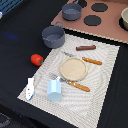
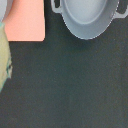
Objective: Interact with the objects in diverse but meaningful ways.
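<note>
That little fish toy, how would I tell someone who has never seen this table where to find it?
Start at the pale woven placemat on the dark table. Go to its corner on the exterior view's left, nearest the camera, where the white-and-blue fish lies half over the mat's edge, beside the light blue cup. It is the only slim, flat, two-coloured toy there.

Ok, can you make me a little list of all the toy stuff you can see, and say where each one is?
mat: pale woven placemat on the dark table
plate: round wooden plate mid-mat
cutlery: orange-handled fork and orange-handled knife on either side of the plate
sausage: brown toy sausage at the mat's far edge
cup: light blue cup on the mat
fish: white-and-blue fish at the mat's edge
tomato: red tomato off the mat
pots: grey two-handled pot; grey saucepan on the toy stove
gripper: a fingertip at the wrist view's left edge
</note>
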Available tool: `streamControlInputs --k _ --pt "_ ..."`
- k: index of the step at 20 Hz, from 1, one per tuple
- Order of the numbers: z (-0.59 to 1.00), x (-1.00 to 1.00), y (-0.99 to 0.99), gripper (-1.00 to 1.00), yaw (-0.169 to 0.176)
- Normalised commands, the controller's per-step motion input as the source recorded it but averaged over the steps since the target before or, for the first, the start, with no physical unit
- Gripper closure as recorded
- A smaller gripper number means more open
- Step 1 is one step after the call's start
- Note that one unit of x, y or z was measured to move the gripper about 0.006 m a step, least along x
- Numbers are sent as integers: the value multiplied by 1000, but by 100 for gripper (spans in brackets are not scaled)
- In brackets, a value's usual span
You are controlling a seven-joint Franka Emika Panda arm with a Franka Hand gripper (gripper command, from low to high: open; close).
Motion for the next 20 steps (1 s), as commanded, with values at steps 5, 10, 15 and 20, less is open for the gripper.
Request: streamControlInputs --k 5,10,15,20 --pt "-66 133 -81 -100 0" --pt "-198 350 -107 -100 -30" --pt "-230 270 -80 -100 -41" --pt "-238 331 -10 -100 -27"
